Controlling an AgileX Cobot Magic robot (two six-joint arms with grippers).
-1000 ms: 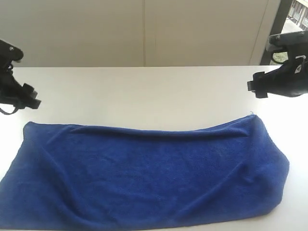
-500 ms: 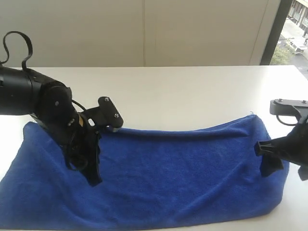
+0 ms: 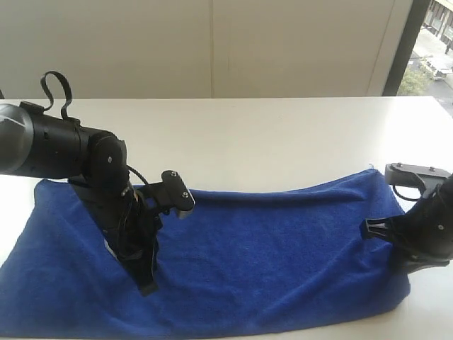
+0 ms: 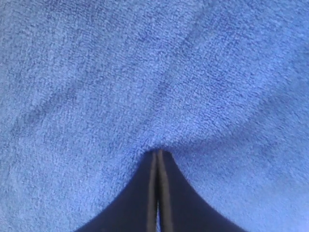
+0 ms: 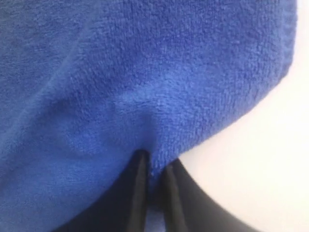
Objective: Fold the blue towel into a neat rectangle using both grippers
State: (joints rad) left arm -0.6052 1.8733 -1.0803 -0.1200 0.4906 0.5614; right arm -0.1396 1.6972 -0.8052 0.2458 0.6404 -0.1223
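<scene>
Blue towel point(image 3: 269, 255) lies spread over the near part of a white table point(image 3: 283, 134), long axis running left to right, its surface rumpled and its far edge rolled into a low ridge. The left arm point(image 3: 78, 152) stands over the left-centre cloth and hides part of it. The left gripper point(image 4: 158, 153) is closed, tips pinching a pucker of terry. The right gripper point(image 5: 153, 166), at the towel's right end, is narrow, with cloth caught between its fingers.
</scene>
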